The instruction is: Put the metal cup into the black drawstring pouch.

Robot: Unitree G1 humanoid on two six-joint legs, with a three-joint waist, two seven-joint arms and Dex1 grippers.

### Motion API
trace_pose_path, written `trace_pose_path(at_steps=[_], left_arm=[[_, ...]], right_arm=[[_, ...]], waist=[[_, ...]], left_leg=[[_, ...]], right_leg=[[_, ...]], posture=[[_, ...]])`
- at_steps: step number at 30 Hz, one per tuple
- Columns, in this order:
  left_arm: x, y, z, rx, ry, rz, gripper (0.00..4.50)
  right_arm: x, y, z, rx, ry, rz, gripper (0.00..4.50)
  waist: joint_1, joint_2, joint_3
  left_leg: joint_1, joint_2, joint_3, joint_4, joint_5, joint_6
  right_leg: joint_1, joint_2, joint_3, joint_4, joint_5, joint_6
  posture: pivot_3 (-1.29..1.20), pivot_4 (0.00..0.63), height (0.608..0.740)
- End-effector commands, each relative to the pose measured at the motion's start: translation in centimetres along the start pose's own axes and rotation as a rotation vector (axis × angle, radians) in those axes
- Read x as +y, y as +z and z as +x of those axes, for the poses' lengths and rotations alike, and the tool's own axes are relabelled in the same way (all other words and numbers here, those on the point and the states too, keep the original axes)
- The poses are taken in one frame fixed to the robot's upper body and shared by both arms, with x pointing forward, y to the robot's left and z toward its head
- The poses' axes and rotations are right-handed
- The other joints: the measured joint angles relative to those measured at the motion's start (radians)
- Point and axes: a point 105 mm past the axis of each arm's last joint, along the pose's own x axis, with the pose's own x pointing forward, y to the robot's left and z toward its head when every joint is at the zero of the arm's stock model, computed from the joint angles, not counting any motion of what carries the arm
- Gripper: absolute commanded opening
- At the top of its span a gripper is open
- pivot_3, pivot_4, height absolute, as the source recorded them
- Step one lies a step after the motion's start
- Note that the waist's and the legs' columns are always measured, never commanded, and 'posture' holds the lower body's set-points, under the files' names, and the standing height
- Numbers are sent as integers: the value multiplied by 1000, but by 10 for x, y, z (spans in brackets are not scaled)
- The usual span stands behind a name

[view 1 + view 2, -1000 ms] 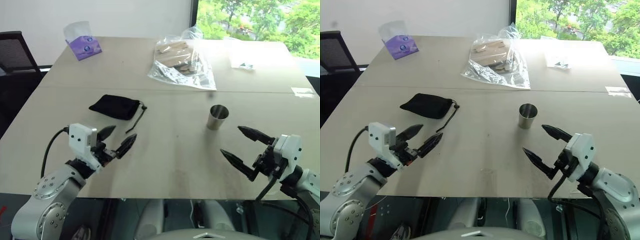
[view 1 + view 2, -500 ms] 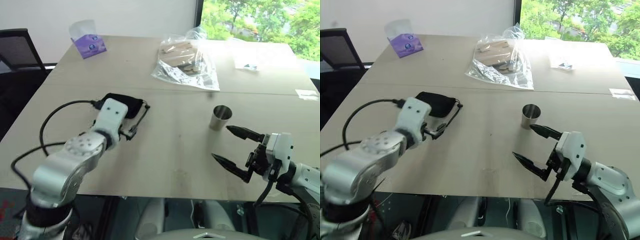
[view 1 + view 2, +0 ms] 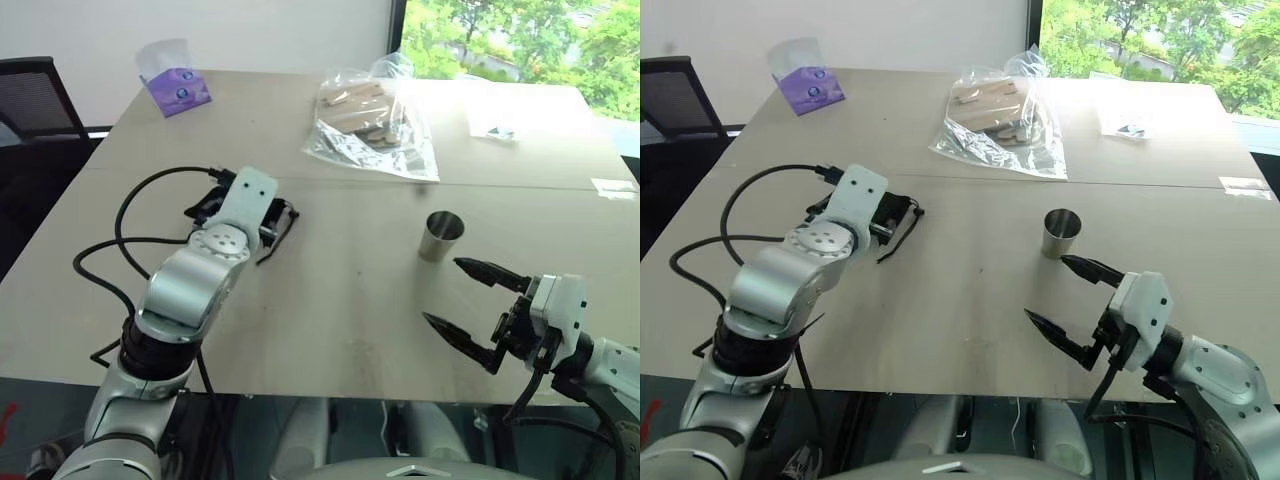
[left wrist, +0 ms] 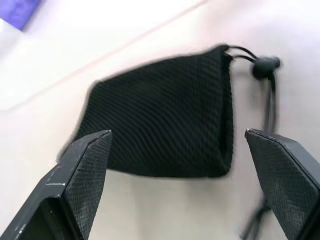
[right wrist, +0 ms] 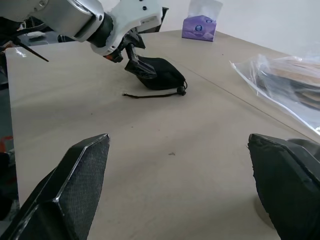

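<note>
The black drawstring pouch lies flat on the pale worktop, on the robot's left side, with its cord and a small round cord stopper at the mouth end. The left end effector is just above the pouch, and its two black fingers stand wide apart, one on each side of the fabric; they are not clamped on it. The metal cup stands upright on the worktop on the robot's right side, well apart from the pouch, its open mouth up. The right end effector is near the cup, on the robot's side of it, also with its fingers wide apart and holding nothing. Farther back lies a clear plastic bag with wooden pieces inside, and at the far left corner a purple tissue pack; its printing is too small to read. A black chair stands beside the worktop at the left.
</note>
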Motion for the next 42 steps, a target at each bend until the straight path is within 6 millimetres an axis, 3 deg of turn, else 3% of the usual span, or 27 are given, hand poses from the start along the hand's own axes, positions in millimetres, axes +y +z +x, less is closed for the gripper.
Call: trace_pose_path(at_steps=[1,5,9,14,16,27,34,40,42], left_arm=[[5,9,5,-24,65,28,4428],[6,4,17,11,106,71,4428],[9,6,22,6,137,63,2750],[8,5,17,-44,80,99,274],[7,0,11,-69,10,139,61],[38,-54,-25,-186,-188,538,61],[38,-61,-31,-221,-198,523,61],[44,-63,-35,-202,-153,478,2024],[45,-63,-37,-176,-136,434,3051]], right_arm=[[0,9,0,-31,4,-39,4500],[-1,8,1,-37,3,-40,4500],[0,7,1,-37,3,-38,4500],[1,8,3,-41,6,-35,4500],[1,8,3,-41,6,-34,4500],[0,7,6,-50,38,-22,4500],[6,11,9,-69,114,-34,4500],[5,13,12,-81,147,-46,4500],[5,14,12,-84,154,-48,4500]], waist=[[0,0,0],[1,0,0],[1,0,0],[-1,0,0],[-4,0,0],[-19,0,0],[1,1,0],[0,1,0],[0,0,0]], left_leg=[[0,0,0,0,0,0],[0,0,0,0,0,0],[0,0,0,0,0,0],[-1,0,0,0,1,-1],[-1,0,0,0,1,-1],[0,1,1,-1,0,0],[0,1,1,-1,0,1],[0,1,1,-1,-1,1],[0,1,1,-1,-1,1]], right_leg=[[0,0,0,0,0,0],[0,0,0,0,0,0],[0,-1,0,0,0,0],[0,-1,0,0,0,0],[0,-1,0,1,0,0],[-1,-6,1,0,0,-1],[0,-6,0,-1,0,-1],[-1,-5,0,0,0,-1],[-1,-5,0,0,0,-1]], posture=[[0,150,740],[0,150,740],[0,150,740],[0,150,740],[0,150,740],[0,150,740],[0,150,740],[0,150,740],[0,150,740]])
